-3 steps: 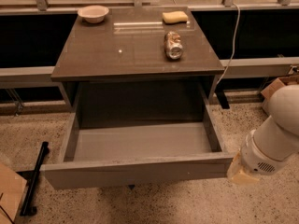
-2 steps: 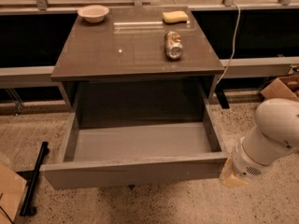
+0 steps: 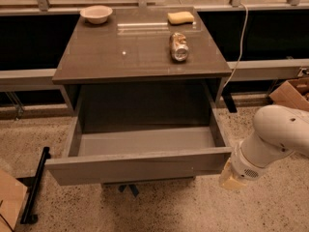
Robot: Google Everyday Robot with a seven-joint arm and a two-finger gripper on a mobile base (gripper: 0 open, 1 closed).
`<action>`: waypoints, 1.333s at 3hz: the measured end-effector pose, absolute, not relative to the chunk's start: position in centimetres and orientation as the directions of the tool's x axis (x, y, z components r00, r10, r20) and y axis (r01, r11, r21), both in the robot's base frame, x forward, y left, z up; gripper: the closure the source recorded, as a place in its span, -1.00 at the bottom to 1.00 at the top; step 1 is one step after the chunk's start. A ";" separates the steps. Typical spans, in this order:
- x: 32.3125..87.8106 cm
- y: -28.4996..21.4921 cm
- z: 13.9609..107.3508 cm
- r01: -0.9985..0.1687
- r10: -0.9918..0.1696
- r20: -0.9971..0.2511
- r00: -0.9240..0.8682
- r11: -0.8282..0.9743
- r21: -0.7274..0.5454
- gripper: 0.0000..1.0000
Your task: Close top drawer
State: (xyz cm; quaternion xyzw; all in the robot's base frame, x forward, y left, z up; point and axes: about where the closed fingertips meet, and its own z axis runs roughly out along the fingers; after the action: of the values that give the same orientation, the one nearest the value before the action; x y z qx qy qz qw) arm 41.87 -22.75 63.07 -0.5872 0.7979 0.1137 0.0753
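Camera view looks down on a grey-brown desk (image 3: 120, 62) whose top drawer (image 3: 140, 166) is pulled far out toward the viewer. The drawer's plain flat front has no handle and hangs over the speckled floor (image 3: 193, 211). Its pale grey inner floor lies in plain sight between the two side walls. Behind it, the dark cavity under the desk top stands open.

The robot's white arm (image 3: 275, 134) comes in from the right edge and bends down to the left. Its tool (image 3: 231, 180), a pale yellowish tip below a white cuff, sits low just beside the right end of the drawer front, at the outer corner. It touches the front, but whether it is released or clenched cannot be told.

On the desk top a small pale bowl (image 3: 96, 13) stands at the back left corner. A yellow sponge (image 3: 180, 17) lies at the back, right of centre. A dented drink can (image 3: 179, 46) lies on its side nearer the front, its round end toward the viewer, apart from the sponge.

A white cable (image 3: 240, 52) runs down past the desk's right side. A cardboard box (image 3: 292, 92) sits on the floor at the right, beyond the arm. A black bar (image 3: 36, 187) lies on the floor left of the drawer, and a cardboard sheet (image 3: 8, 202) shows at the lower left corner.
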 end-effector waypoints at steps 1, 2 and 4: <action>47.2 -20.1 64.2 -0.980 -0.926 -0.327 -0.187 0.201 -0.009 1.00; 47.2 -20.1 64.2 -0.980 -0.926 -0.327 -0.187 0.201 -0.009 1.00; 52.9 -17.9 65.8 -0.968 -0.915 -0.387 -0.113 0.189 -0.165 1.00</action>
State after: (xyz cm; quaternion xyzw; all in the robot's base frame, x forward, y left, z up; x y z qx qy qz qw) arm 52.86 -17.92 65.80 -0.6334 0.7432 0.0643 0.2058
